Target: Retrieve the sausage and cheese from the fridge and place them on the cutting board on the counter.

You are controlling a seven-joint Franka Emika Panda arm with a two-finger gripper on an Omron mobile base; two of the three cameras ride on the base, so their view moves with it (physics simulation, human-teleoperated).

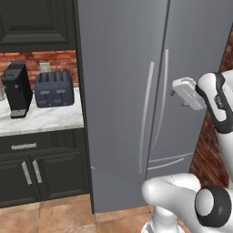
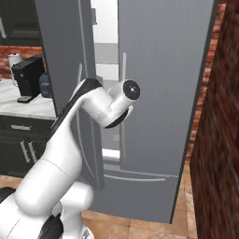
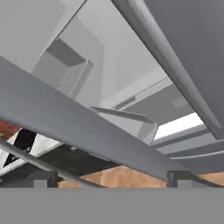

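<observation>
The fridge (image 1: 123, 91) stood tall and grey beside the surface (image 1: 41, 119), a white marble slab over dark cabinets (image 1: 41, 170). On the surface sat a black coffee maker (image 1: 17, 89) and, just to its right, a dark blue toaster (image 1: 54, 88), both against a red brick wall (image 1: 45, 58).

In the right base view the left door (image 2: 70, 84) stood ajar, and through the gap the white interior (image 2: 106, 51) and a grey shelf showed. The right door (image 2: 163, 84) looked closed or nearly so. The arm (image 2: 93, 112) reached up toward the gap, its wrist near the inner edge of the left door.

In the hand view the gripper (image 3: 112, 177) was released, its two dark tips spread wide at the bottom with nothing between them. Ahead of it a grey door edge (image 3: 87, 131) crossed the view on a slant, close by, with a long handle (image 3: 175, 65) above it. Between them the fridge's inside showed, white walls and grey shelves (image 3: 127, 114). No sausage or cheese could be made out on them from here.

A brick wall (image 2: 219, 140) stood close on the fridge's right side.
</observation>
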